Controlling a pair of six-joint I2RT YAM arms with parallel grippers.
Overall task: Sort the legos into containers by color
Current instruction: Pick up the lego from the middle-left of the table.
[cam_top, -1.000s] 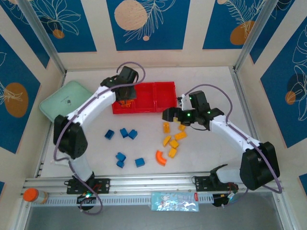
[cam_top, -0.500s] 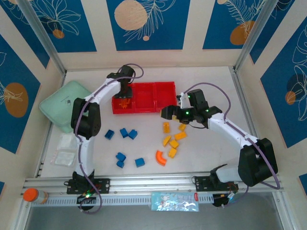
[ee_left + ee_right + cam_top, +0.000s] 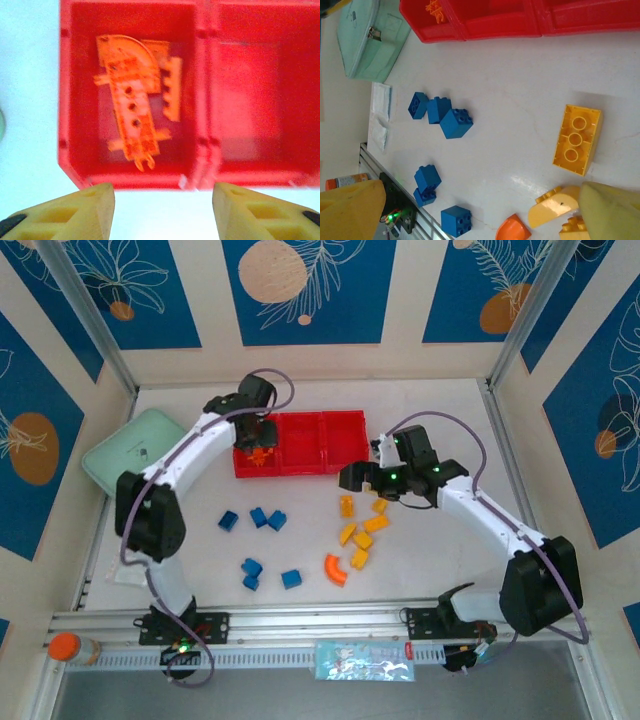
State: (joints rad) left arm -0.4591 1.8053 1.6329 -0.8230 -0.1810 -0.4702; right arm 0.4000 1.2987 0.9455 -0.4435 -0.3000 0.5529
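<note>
The red tray [image 3: 300, 445] lies at the back centre of the table. Its left compartment [image 3: 63, 100] holds a few orange legos [image 3: 131, 107]; the compartment beside it looks bare. My left gripper [image 3: 163, 200] hovers open at that compartment's near rim, with nothing between its yellow fingers [image 3: 80, 210]. Blue legos [image 3: 259, 516] are scattered front left. Yellow legos [image 3: 362, 540] and an orange arch [image 3: 335, 569] lie front centre. My right gripper [image 3: 352, 478] hangs open over the yellow group, holding nothing; a yellow brick [image 3: 577, 139] and the orange arch [image 3: 513, 229] lie below it.
A mint green rounded case [image 3: 135, 450] sits at the left, close to the tray's left end. A clear packet [image 3: 380, 117] lies on the table near it. An orange-capped bottle [image 3: 65, 647] rests on the front rail. Walls enclose the table on three sides.
The left arm's elbow swung in and back out, and its gripper shifted slightly left over the tray's left compartment. The right arm has hardly moved.
</note>
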